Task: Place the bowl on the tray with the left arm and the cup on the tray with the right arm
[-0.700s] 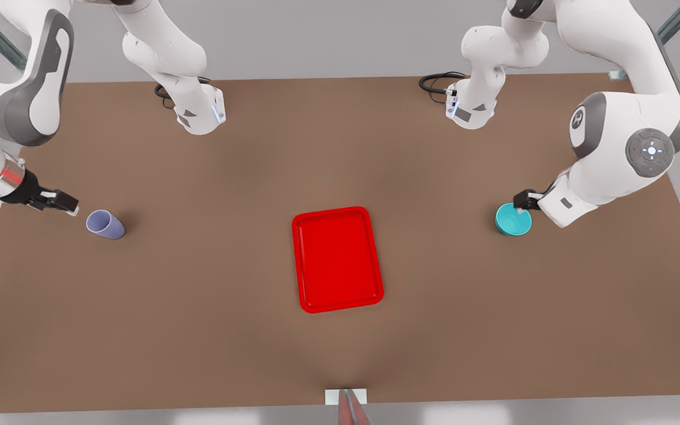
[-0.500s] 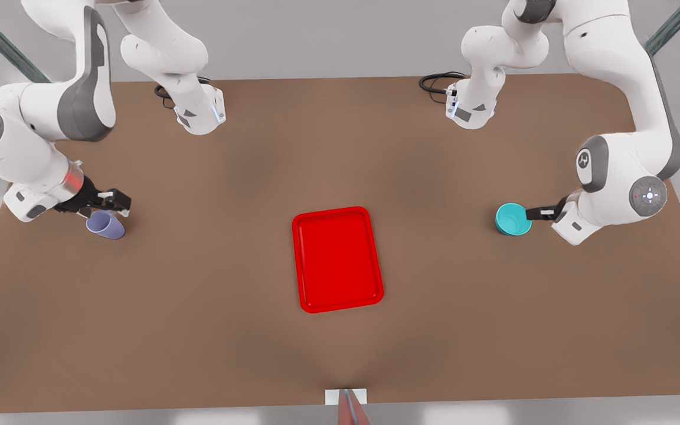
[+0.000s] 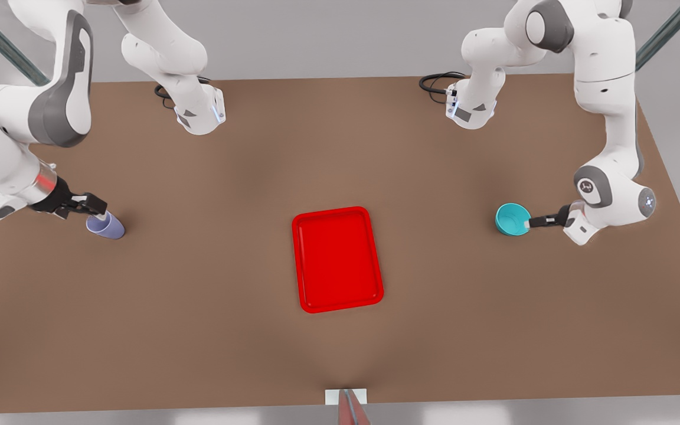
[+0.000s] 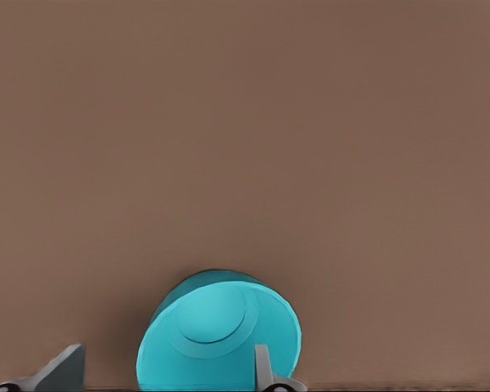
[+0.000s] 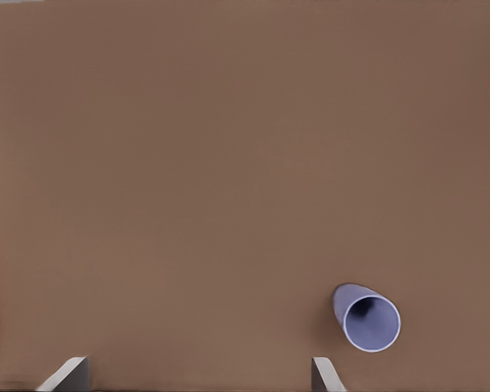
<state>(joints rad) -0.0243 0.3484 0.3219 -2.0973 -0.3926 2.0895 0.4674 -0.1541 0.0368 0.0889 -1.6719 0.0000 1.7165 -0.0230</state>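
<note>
The turquoise bowl (image 3: 512, 219) stands on the table at the front view's right. My left gripper (image 3: 532, 222) is open at the bowl's rim on the side away from the tray. In the left wrist view one finger (image 4: 264, 366) stands in front of the bowl (image 4: 212, 327) and the other finger (image 4: 64, 369) is outside it. The lavender cup (image 3: 107, 226) stands at the front view's left. My right gripper (image 3: 95, 207) hovers open by its rim. In the right wrist view the cup (image 5: 367, 319) lies outside the gap between the fingers (image 5: 322, 371). The red tray (image 3: 337, 258) lies mid-table, with nothing on it.
Both arm bases (image 3: 199, 115) and black cables (image 3: 437, 81) sit at the far edge of the brown table (image 3: 198, 330). A small white mount (image 3: 346, 396) is at the near edge.
The right gripper swung in over the cup, then drew back slightly toward the front view's left. The left arm's wrist dropped lower while its gripper stayed at the bowl's rim.
</note>
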